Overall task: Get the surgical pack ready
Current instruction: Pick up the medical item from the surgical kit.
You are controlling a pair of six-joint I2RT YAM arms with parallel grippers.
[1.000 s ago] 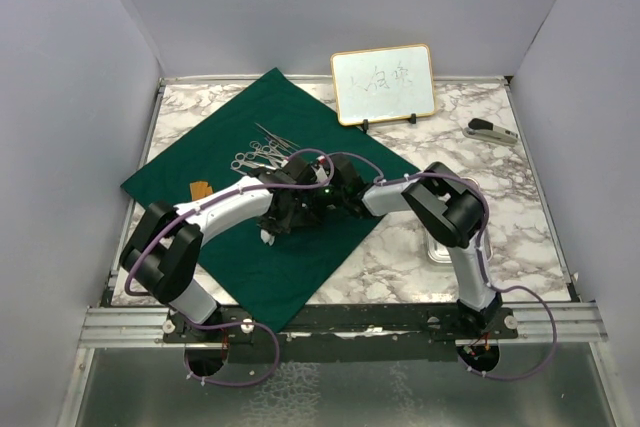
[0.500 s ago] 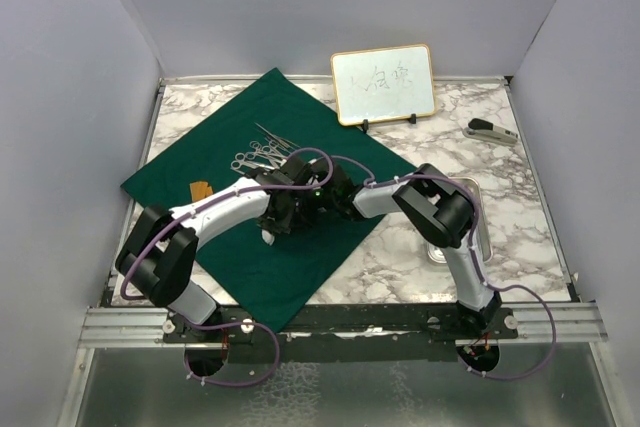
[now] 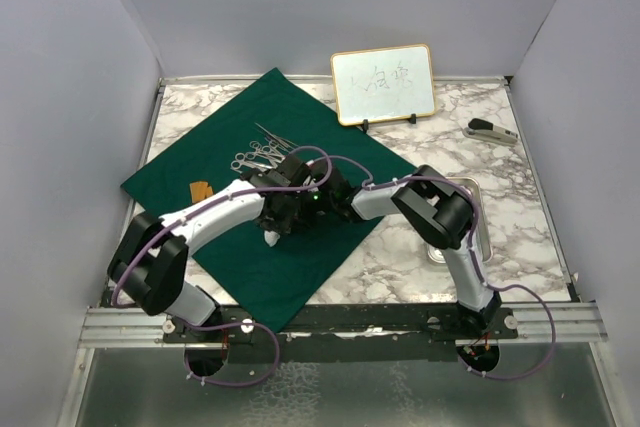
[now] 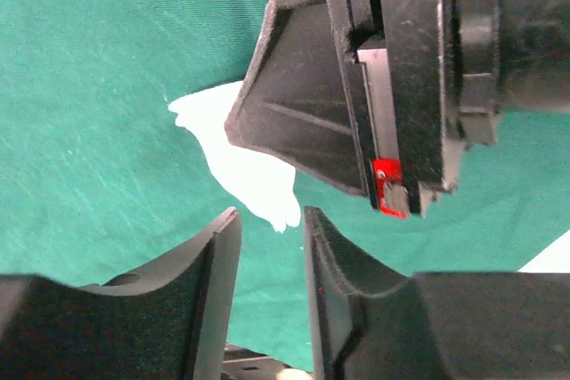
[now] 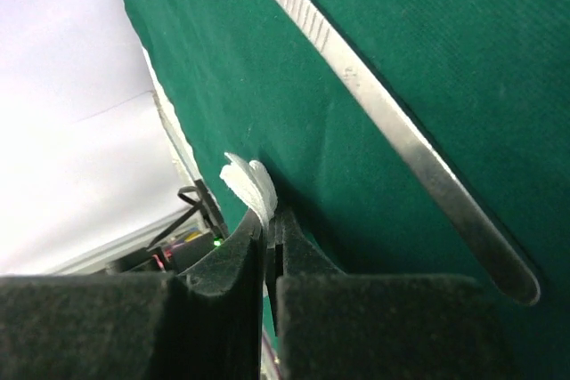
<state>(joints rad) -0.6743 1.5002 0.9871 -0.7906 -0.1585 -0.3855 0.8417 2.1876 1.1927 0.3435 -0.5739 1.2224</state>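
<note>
We read this as handover step at centre of green cloth (image 3: 210,142): right gripper (image 5: 267,220) pinched shut on white gauze (image 5: 248,180); left gripper (image 4: 272,220) narrowly parted, gripping nothing. Next, we judged, left must back clear before right lifts gauze without dragging cloth.

Left arm (image 3: 205,212): base at the near left, elbow folded low and outward, white forearm reaching forward and inward.
Left end effector (image 4: 272,220): pointed downward, jaws a narrow gap apart, nothing between them.
Right arm (image 3: 445,212): base at the near right, elbow raised, forearm lying leftward toward the other wrist.
Right end effector (image 5: 270,227): jaws pressed together, nipping the edge of a white gauze square (image 5: 248,180).
Both end effectors: just beside each other at mid-reach, tips close, whether touching cannot be told.
</note>
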